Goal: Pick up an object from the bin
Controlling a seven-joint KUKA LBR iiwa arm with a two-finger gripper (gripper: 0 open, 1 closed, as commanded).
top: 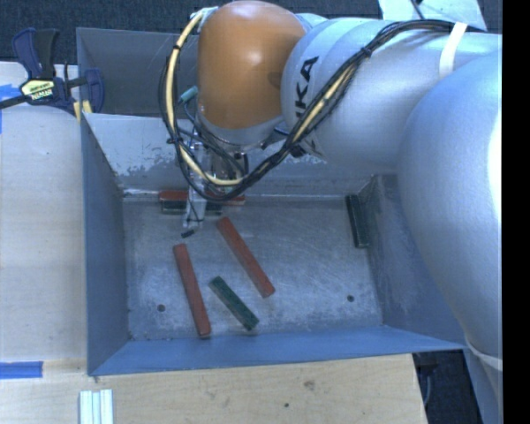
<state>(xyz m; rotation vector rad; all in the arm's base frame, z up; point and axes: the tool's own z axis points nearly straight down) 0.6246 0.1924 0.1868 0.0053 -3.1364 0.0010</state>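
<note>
The silver arm (406, 104), with its rounded orange wrist cover (243, 60) and looped cables, is reaching into the grey metal bin (104, 263) and hanging the tool (192, 222) low over the far left part of the floor. Whether the tool is wide or narrow cannot be told, and nothing is showing in its grip. Just behind it, a short red and dark green bar (171, 200) is lying along the foot of the far wall, partly hidden by the tool. Nearer the front, a long reddish-brown flat stick (193, 291) and a second reddish-brown stick (246, 257) are lying slantwise, with a small dark green block (234, 304) between their lower ends. A dark grey bar (359, 221) is resting well apart by the right wall.
</note>
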